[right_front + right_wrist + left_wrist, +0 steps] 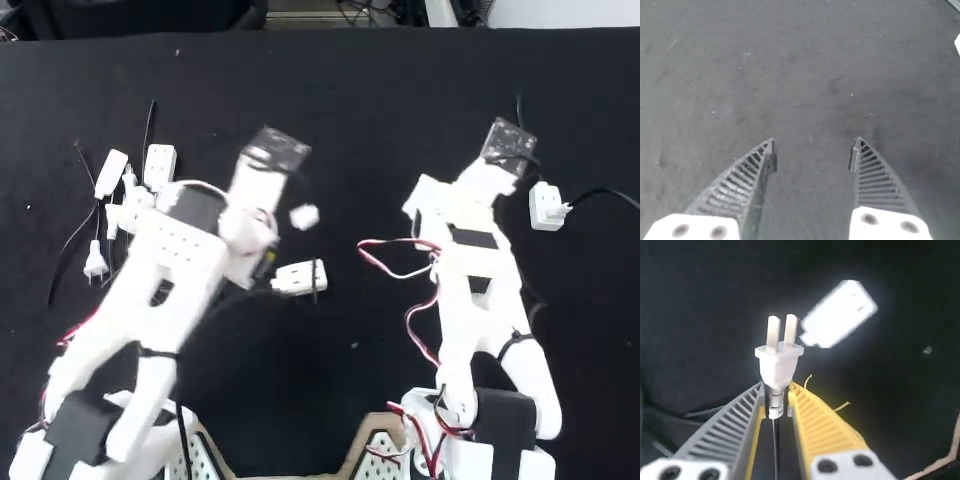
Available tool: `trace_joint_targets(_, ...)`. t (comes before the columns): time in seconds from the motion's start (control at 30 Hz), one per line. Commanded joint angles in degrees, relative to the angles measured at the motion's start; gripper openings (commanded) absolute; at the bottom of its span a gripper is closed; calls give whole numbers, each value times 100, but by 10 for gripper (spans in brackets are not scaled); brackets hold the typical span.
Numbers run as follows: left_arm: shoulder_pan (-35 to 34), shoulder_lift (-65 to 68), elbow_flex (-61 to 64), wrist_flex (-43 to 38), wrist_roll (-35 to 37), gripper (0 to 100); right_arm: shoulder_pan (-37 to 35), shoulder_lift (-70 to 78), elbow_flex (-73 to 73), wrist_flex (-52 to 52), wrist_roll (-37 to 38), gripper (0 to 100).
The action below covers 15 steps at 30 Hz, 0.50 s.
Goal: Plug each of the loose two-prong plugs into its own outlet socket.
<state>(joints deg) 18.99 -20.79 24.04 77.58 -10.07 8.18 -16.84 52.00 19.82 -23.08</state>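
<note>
In the high view, the left arm (170, 260) rose from the lower left of the frame toward the middle. A white two-prong plug (303, 215) sat just off its tip, above a socket block (297, 277) lying on the black table (380, 90) near the centre. At the upper left lay two spare socket blocks (160, 165) and, lower down at the left edge, a loose plug (95, 263) on a thin cord. At the right edge, another socket block (545, 205) already carried a plug with a black cord (605, 195) running off the frame. The right arm (480, 280) stood just left of it. The step in hand looked like carrying a gripped plug to the central block.

In the left wrist view, the left hand (776, 390) was closed narrow on the neck of the two-prong plug (778, 362), with both prongs pointing away from the hand. The socket block (839, 314) lay beyond the prongs and off to one side, apart from them. The next move would probably call for lining the prongs up with the slots, squaring the plug to the block's face, and then pressing straight in. With nothing holding it down, the block might slide.

In the right wrist view, the right hand (812, 147) was spread wide over the bare table (790, 60), holding and touching nothing. It could steady the block.
</note>
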Motion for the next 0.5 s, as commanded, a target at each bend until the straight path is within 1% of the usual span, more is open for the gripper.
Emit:
trace_joint_targets(0.0, 664, -229, 189, -536, 167, 30, 211, -338, -338, 123, -88, 230)
trace_joint_targets(0.17, 1297, -158, 444, -1407, 123, 30, 738, -813, -681, 1890, -62, 230)
trace_joint_targets(0.27, 1552, -158, 734, -2215, 123, 30, 1099, -1024, -655, 2716, -53, 230)
trace_joint_targets(0.37, 1710, -149, 963, -3086, 123, 30, 1345, -1200, -453, 3165, -53, 230)
trace_joint_targets(0.47, 1877, -62, 1200, -3754, 149, 33, 1495, -1288, -180, 3235, -53, 230)
